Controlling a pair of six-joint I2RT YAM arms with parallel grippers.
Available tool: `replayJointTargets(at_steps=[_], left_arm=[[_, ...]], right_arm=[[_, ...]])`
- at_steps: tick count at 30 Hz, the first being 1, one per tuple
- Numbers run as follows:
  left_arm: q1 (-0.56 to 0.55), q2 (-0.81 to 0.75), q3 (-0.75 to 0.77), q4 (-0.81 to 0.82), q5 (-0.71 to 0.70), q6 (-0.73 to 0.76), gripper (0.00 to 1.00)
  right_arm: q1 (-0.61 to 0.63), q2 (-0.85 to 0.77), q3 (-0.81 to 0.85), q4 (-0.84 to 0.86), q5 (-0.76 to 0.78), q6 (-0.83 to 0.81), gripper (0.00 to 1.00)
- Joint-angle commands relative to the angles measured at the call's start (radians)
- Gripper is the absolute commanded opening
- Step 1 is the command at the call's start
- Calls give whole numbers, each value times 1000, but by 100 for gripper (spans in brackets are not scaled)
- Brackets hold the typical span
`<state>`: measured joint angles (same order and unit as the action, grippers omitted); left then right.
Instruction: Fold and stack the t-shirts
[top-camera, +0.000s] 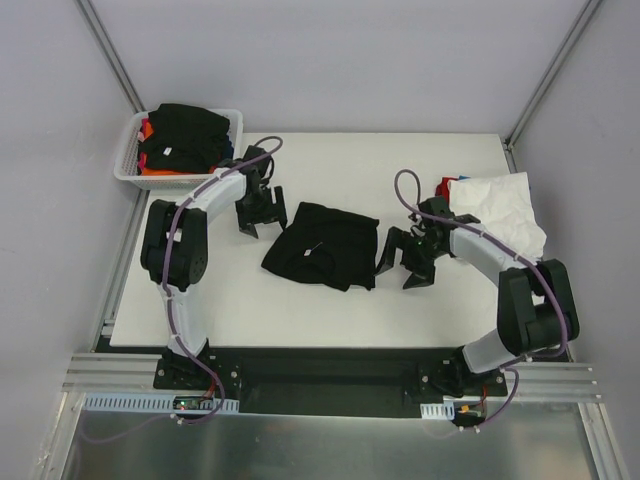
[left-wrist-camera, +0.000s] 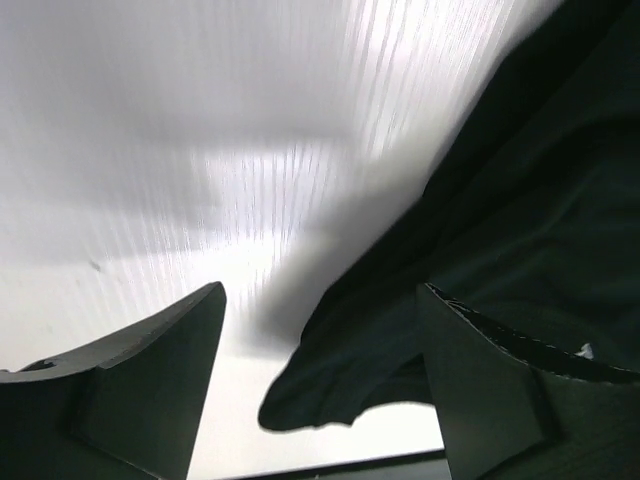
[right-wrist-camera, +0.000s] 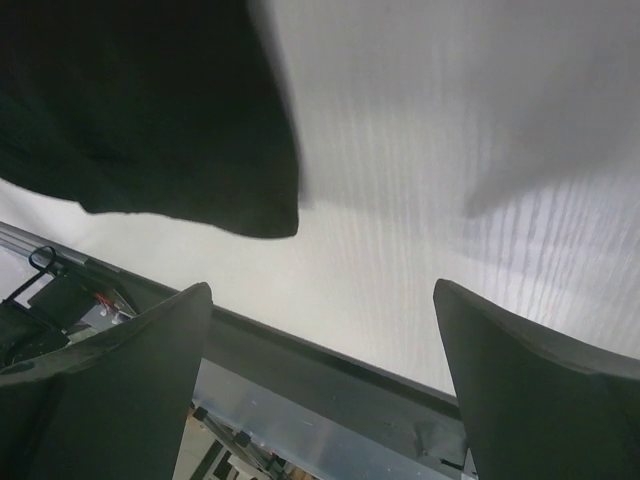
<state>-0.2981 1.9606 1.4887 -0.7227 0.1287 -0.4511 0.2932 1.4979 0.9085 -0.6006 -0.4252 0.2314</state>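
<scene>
White table (top-camera: 300, 320) between plain grey walls (top-camera: 330, 60).

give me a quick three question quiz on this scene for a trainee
1. What colour is the t-shirt lying between the left gripper and the right gripper?
2. True or false: both grippers are shut on cloth.
3. The white t-shirt lies: A) between the grippers, B) on the table, right of the right gripper, C) on the floor.
Key: 1 black; 2 false, both are open; 3 B.
</scene>
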Motion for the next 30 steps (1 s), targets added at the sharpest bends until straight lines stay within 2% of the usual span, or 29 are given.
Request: replayJointTargets(at_steps=[1, 8, 12, 16, 23, 30], left_arm=[[30, 82, 93, 9, 48, 35, 76], [33, 150, 90, 91, 183, 25, 75], [30, 165, 50, 127, 291, 23, 76], [-5, 169, 38, 146, 340, 8, 76], [-119, 170, 47, 157, 348, -57, 75], [-138, 175, 61, 157, 336, -69, 74]], right_arm=[[-42, 89, 27, 58, -56, -59, 96], [-65, 266, 108, 146, -113, -73, 96], [-66, 344, 157, 203, -156, -38, 96], [-51, 410, 205, 255, -184, 8, 96], [46, 466, 254, 281, -184, 55, 98], [103, 452, 214, 326, -170, 108, 99]])
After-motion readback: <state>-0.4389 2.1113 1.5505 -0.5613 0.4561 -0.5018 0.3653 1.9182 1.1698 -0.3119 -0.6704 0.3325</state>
